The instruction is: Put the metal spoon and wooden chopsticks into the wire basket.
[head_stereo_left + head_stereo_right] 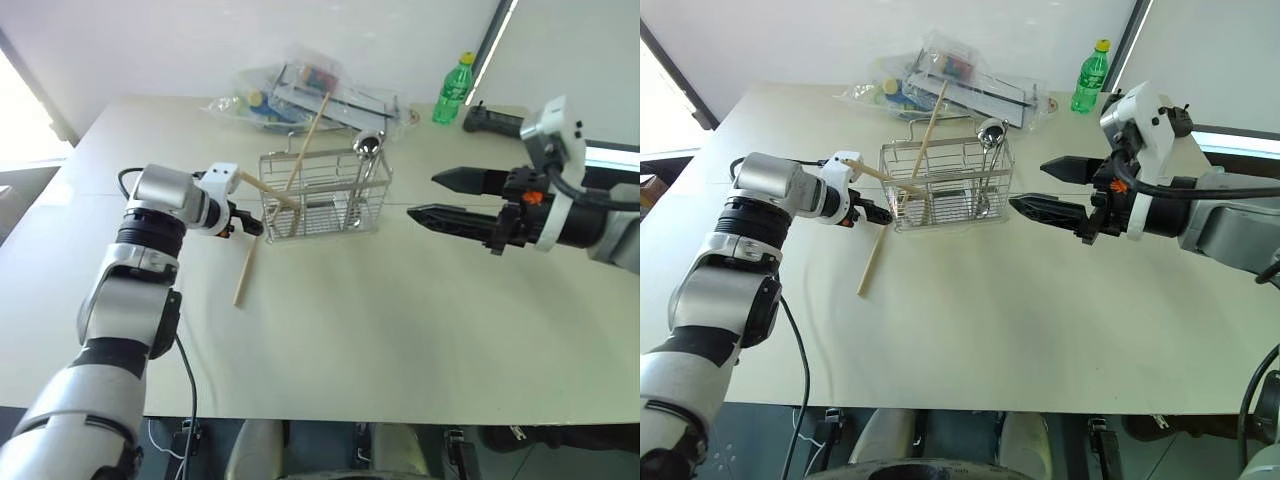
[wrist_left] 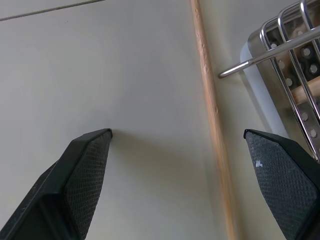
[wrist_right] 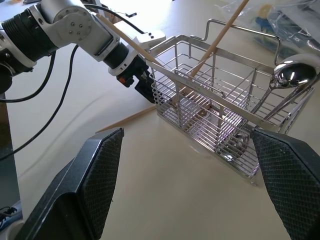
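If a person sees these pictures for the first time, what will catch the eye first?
Most striking is the wire basket in the middle of the table, with the metal spoon and two wooden chopsticks standing in it. One more chopstick lies flat on the table beside the basket, and the open left gripper hangs right over it. The right gripper, also open, waits on the basket's other side.

The wire basket point(image 1: 325, 192) stands on the table point(image 1: 400, 320), toward its far side. In it stand the metal spoon point(image 1: 367, 150) at the right end and two wooden chopsticks point(image 1: 308, 140), one leaning left, the other right. A third chopstick point(image 1: 245, 271) lies on the table just left of the basket. Behind the basket lies a plastic bag point(image 1: 310, 95); right of that stands a bottle point(image 1: 453, 90).
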Controlling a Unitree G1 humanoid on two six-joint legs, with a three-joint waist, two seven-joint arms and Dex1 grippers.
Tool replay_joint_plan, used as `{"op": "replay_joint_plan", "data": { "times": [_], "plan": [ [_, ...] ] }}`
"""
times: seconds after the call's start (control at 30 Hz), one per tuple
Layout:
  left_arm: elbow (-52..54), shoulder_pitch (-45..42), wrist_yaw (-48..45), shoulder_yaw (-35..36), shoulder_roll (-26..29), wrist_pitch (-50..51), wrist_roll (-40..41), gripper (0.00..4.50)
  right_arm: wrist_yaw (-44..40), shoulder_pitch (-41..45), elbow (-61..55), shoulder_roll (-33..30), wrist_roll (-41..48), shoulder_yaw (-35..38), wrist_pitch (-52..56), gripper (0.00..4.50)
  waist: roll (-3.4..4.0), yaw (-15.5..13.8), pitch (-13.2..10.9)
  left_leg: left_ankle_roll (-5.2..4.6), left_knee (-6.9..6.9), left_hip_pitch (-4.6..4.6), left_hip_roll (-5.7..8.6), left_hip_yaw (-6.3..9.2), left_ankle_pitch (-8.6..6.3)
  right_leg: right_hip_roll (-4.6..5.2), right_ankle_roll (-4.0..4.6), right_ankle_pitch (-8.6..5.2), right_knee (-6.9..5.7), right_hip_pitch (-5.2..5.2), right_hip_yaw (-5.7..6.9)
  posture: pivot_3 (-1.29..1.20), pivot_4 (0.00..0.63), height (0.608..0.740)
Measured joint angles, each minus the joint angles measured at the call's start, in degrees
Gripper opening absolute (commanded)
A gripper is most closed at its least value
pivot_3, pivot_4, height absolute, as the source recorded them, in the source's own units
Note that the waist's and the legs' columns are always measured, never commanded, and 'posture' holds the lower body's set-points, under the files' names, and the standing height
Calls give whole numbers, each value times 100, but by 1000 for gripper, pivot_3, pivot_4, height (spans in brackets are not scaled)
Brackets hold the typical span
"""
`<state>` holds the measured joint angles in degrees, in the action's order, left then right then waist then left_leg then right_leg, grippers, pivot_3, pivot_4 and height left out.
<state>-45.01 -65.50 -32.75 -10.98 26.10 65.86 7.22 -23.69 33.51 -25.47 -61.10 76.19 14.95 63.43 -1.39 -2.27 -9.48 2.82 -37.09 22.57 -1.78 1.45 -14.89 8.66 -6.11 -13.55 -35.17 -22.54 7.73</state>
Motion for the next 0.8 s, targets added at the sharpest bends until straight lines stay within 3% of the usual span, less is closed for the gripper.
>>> {"op": "replay_joint_plan", "data": {
  "times": [0.5,0.6,0.8],
  "plan": [
    [-378,-174,-336,-393,-159,-536,-649,4464,318,45,50,211,12,-31,-1,4173,2,4,0,-1,2,4,-2,-3,0,0,5,3,2,-5,0,0,150,675],
    [-419,-188,-340,-368,-170,-537,-669,3685,365,45,49,222,16,-31,-1,4173,2,6,0,-1,2,4,-2,-3,0,0,4,2,2,-5,0,0,150,675],
    [-431,-204,-338,-308,-191,-492,-671,666,423,67,53,251,56,-31,0,4173,2,5,0,-1,3,7,-2,-3,-1,1,5,3,4,-7,0,0,150,675]
  ]
}}
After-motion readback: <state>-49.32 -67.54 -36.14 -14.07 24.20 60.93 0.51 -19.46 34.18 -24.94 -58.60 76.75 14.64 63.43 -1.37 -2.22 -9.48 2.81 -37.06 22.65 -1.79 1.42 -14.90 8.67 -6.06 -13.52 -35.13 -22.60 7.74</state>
